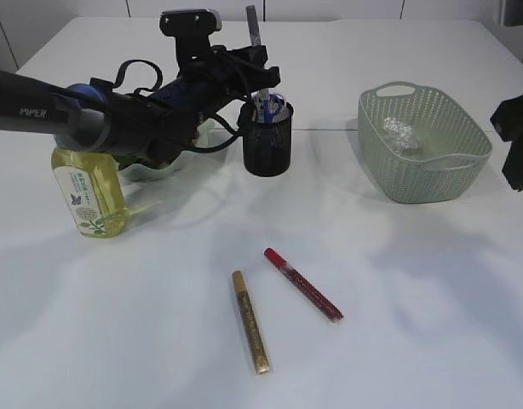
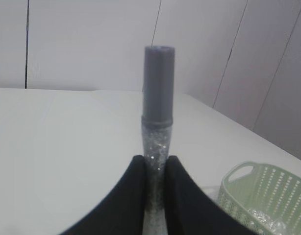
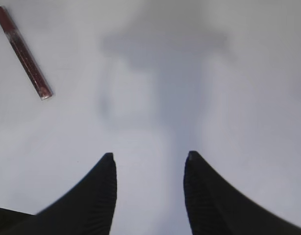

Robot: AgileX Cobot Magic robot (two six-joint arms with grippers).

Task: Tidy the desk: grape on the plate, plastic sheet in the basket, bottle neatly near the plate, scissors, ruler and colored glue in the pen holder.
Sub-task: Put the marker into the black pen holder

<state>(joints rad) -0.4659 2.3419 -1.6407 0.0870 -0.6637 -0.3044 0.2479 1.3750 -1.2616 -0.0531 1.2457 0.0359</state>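
While our left arm stretches across the white tabletop, it hides most of the pale green plate behind it, so we cannot tell whether the grape is there. Next in size, the green basket sits at the right with the crinkled plastic sheet already inside. The yellow bottle stands just beside the plate, under the arm. The black mesh pen holder stands at centre, with blue-handled items poking out of it. Our left fingers are pinched narrowly on a silver glitter glue stick, held upright over the holder; we judge upright suits dropping it straight in. Our right fingers stand half apart and empty, hanging over bare tabletop near the red glue stick, probably their next pick. The gold glue stick lies beside the red one, not touching it.
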